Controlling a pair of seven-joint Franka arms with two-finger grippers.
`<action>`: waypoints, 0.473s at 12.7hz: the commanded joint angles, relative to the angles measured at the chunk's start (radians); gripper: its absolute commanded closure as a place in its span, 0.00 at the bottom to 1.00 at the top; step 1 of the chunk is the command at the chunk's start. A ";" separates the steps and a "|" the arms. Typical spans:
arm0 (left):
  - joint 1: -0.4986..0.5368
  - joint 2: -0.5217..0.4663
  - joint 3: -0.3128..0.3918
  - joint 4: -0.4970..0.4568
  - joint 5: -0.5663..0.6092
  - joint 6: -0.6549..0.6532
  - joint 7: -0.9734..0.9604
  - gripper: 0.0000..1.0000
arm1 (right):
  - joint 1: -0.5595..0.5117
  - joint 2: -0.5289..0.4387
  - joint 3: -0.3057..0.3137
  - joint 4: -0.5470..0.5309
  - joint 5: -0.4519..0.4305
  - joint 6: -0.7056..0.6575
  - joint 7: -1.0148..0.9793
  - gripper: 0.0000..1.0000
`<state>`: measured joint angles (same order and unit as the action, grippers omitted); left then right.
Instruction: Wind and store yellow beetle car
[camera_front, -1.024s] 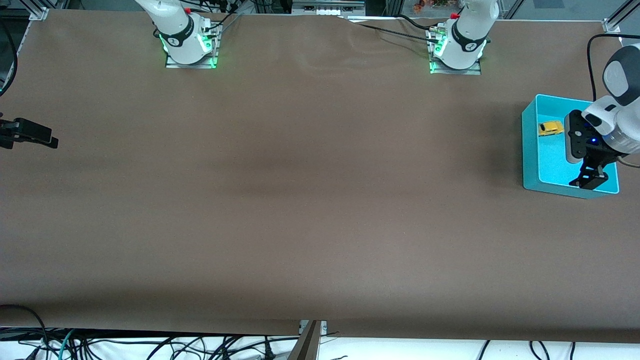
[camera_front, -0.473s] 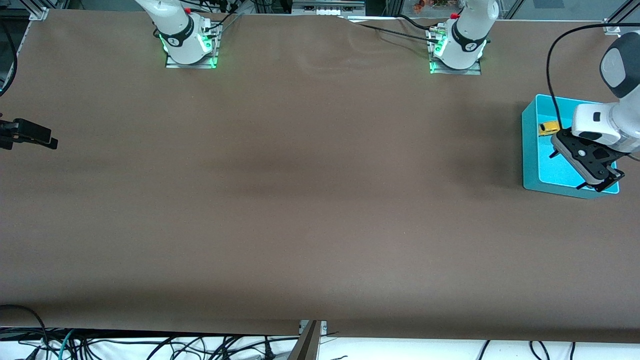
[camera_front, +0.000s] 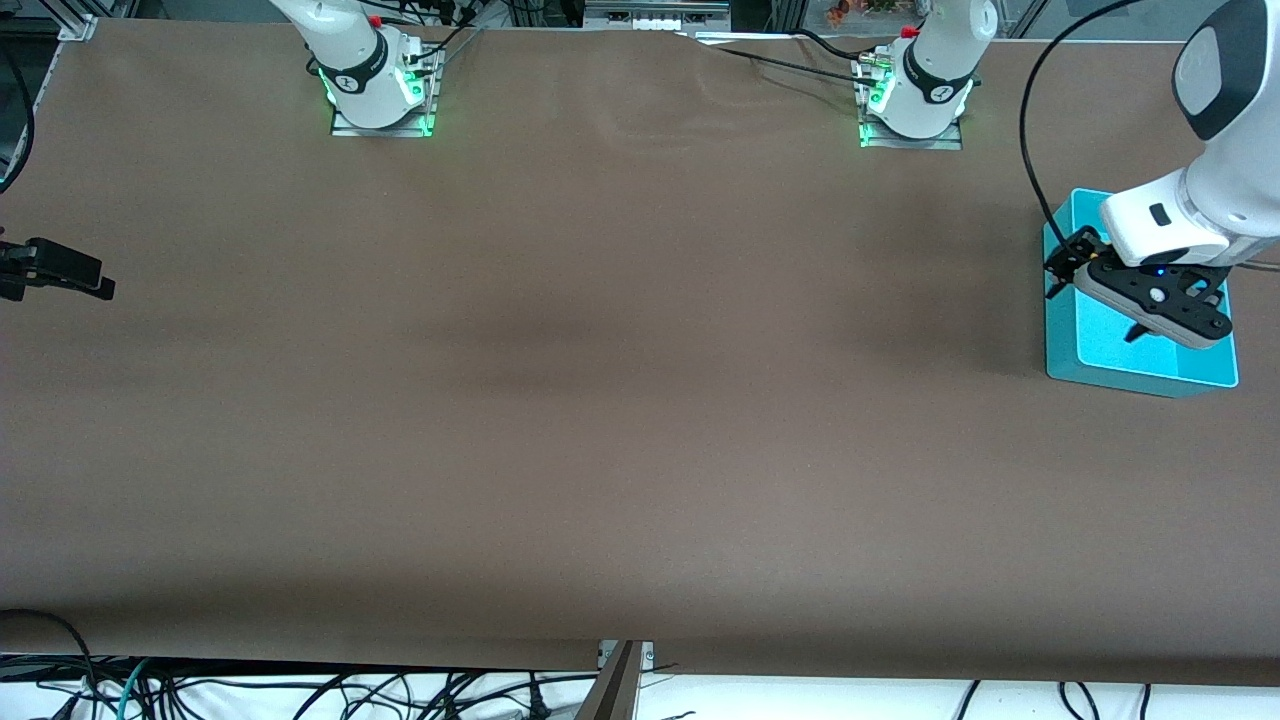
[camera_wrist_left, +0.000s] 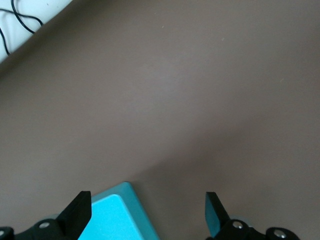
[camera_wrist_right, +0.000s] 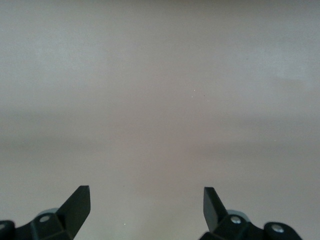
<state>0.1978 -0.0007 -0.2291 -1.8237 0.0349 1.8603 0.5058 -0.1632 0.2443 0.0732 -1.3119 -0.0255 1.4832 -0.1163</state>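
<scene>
The yellow beetle car does not show now; the spot in the teal bin (camera_front: 1140, 372) where it lay is covered by my left hand. My left gripper (camera_front: 1062, 264) is open and empty, turned sideways over the bin's edge that faces the middle of the table. In the left wrist view my left gripper (camera_wrist_left: 146, 202) has its fingers wide apart, with a corner of the bin (camera_wrist_left: 112, 217) and bare table between them. My right gripper (camera_front: 100, 286) waits open and empty above bare table at the right arm's end; it also shows in the right wrist view (camera_wrist_right: 146, 195).
The brown table mat (camera_front: 620, 380) spreads between the two arms. The bin stands near the table's edge at the left arm's end. Cables (camera_front: 300, 690) hang off the table edge nearest the front camera.
My left hand has swung up and turned over the bin toward the middle of the table, and now covers the car that showed before. The right arm has not moved.
</scene>
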 joint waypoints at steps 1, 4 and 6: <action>-0.006 -0.012 0.019 0.026 -0.061 -0.099 -0.172 0.00 | 0.005 -0.007 -0.001 -0.004 -0.014 0.009 0.007 0.00; -0.008 -0.050 0.017 0.038 -0.073 -0.209 -0.355 0.00 | 0.005 -0.007 -0.001 -0.004 -0.014 0.011 0.007 0.00; -0.018 -0.062 0.017 0.102 -0.066 -0.314 -0.392 0.00 | 0.007 -0.007 -0.001 -0.004 -0.014 0.011 0.007 0.00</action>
<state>0.1964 -0.0353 -0.2200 -1.7757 -0.0169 1.6327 0.1637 -0.1626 0.2443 0.0732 -1.3119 -0.0256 1.4869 -0.1163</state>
